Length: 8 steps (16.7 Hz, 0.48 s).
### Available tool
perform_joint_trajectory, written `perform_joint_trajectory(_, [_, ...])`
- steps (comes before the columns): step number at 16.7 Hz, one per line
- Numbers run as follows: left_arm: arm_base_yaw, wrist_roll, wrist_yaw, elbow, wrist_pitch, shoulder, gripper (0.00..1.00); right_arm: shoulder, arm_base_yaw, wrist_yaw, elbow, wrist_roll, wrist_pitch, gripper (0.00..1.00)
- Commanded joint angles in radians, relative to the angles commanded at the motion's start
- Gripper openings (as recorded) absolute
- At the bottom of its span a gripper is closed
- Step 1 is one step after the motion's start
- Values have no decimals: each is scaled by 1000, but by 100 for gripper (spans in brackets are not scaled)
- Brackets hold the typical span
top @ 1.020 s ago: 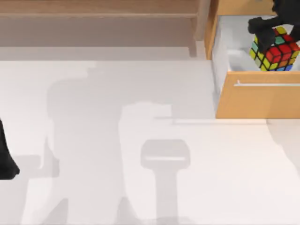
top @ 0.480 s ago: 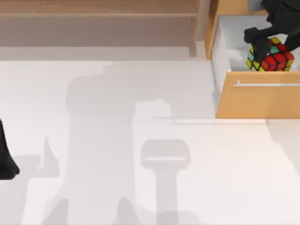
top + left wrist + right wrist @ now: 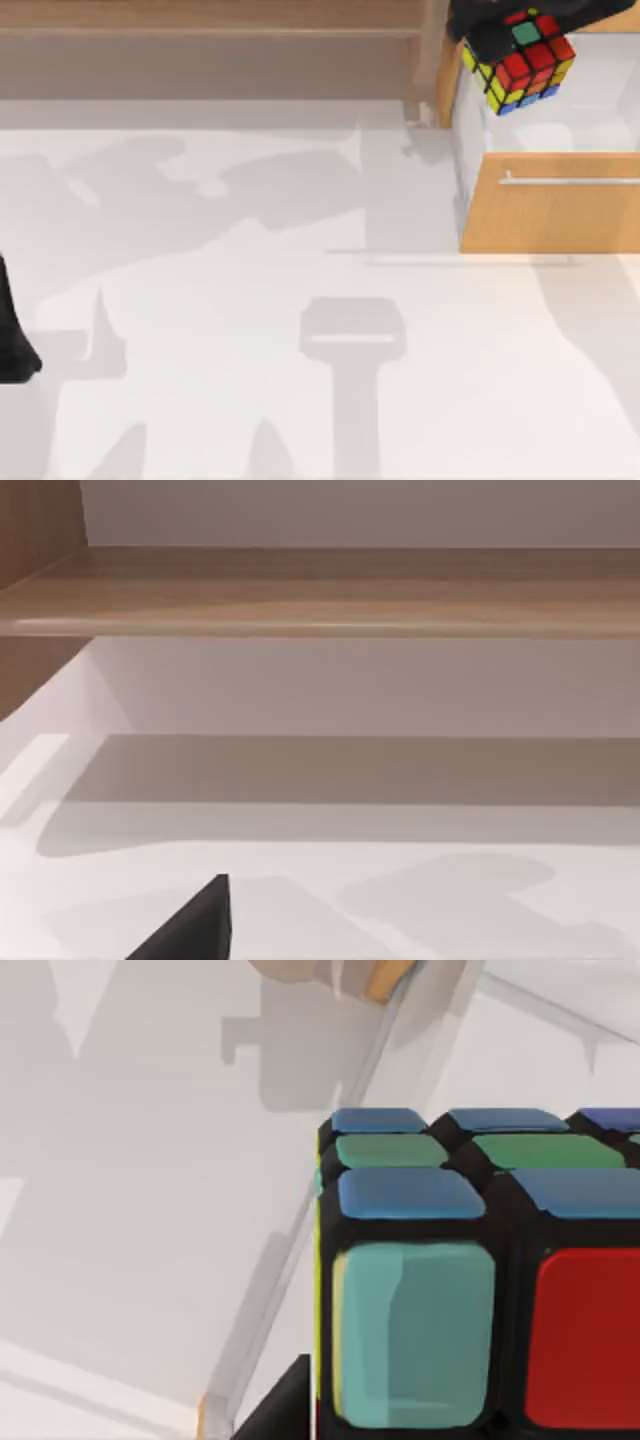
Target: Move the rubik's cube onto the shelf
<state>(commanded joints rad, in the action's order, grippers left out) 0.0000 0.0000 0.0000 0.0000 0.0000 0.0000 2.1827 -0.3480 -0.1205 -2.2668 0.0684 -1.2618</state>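
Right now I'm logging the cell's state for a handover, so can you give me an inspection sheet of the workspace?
Surface: pale table, bare apart from shadows.
Job's things: rubik's cube held in the air above the open drawer, near the upright post; shelf along the far edge, nothing on its board.
Clutter: nothing seen.
Grippers: right gripper shut on the rubik's cube at the far right; left gripper parked at the table's left edge.
Cables: nothing seen.
Surroundings: orange-brown drawer cabinet with a metal bar handle at the right.
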Motion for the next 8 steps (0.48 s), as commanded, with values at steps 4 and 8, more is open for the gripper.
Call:
perform_joint_trajectory(4, [0,0,0,0,0,0,100,-95,-193,-100,106,-71,242,0])
perform_joint_trajectory(8, [0,0,0,0,0,0,100,-140,-355,-224,212,-116,615,0])
